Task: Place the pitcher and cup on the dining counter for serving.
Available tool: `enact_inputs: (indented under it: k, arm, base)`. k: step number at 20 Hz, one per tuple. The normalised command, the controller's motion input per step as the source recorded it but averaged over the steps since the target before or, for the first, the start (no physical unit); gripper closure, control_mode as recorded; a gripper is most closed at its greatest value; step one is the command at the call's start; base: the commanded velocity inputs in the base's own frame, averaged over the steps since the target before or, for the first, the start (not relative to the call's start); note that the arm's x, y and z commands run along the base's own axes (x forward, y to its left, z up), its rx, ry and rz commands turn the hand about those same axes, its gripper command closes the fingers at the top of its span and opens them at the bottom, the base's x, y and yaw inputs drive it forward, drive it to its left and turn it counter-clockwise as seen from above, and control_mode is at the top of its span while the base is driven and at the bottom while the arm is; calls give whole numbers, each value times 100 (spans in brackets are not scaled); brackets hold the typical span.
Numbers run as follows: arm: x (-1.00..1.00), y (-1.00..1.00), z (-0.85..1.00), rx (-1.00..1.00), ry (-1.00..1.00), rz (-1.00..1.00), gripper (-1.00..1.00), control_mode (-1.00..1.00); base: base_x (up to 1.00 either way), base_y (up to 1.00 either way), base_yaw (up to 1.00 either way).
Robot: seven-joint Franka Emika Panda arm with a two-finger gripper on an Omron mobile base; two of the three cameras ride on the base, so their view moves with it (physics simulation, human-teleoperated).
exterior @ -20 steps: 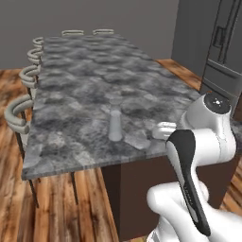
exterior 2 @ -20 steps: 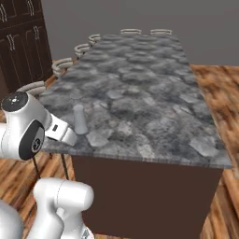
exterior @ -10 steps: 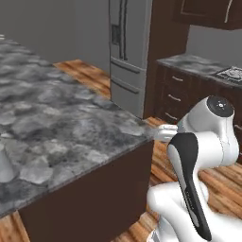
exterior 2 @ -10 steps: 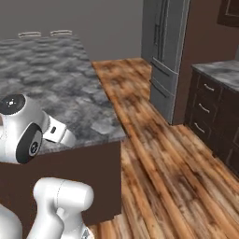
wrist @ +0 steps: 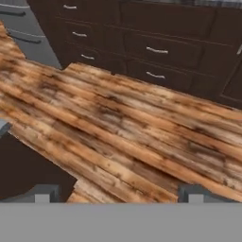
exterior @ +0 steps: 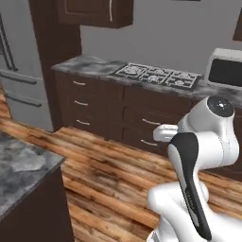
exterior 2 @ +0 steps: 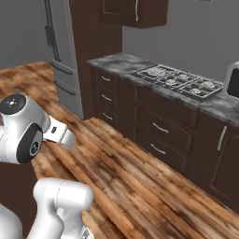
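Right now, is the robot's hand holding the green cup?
No. In the hand view the gripper is open with nothing between its fingertips, just wooden floor beyond them.

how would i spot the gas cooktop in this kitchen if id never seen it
Find the marble worktop that runs along the grey back wall over the dark brown drawers. The gas cooktop is set flush into it, right of the steel fridge. Its pale grey grates and burners mark it out from the boxy microwave standing beside it.
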Motion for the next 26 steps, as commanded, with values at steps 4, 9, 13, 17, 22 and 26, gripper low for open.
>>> enact_inputs:
  k: [4,9,13,17,22,26]
  arm:
    - [0,0,0,0,0,0,-100,100]
    - [0,0,0,0,0,0,-100,100]
    - [0,0,0,0,0,0,-100,100]
    - [0,0,0,0,0,0,-100,100]
    - [0,0,0,0,0,0,-100,100]
    - [0,0,0,0,0,0,-100,100]
  base:
    - [0,-71,-76]
    - [2,-40,-82]
    - [67,-1,-66]
    - [83,22,-64]
    - [32,30,-82]
    - [0,18,-94]
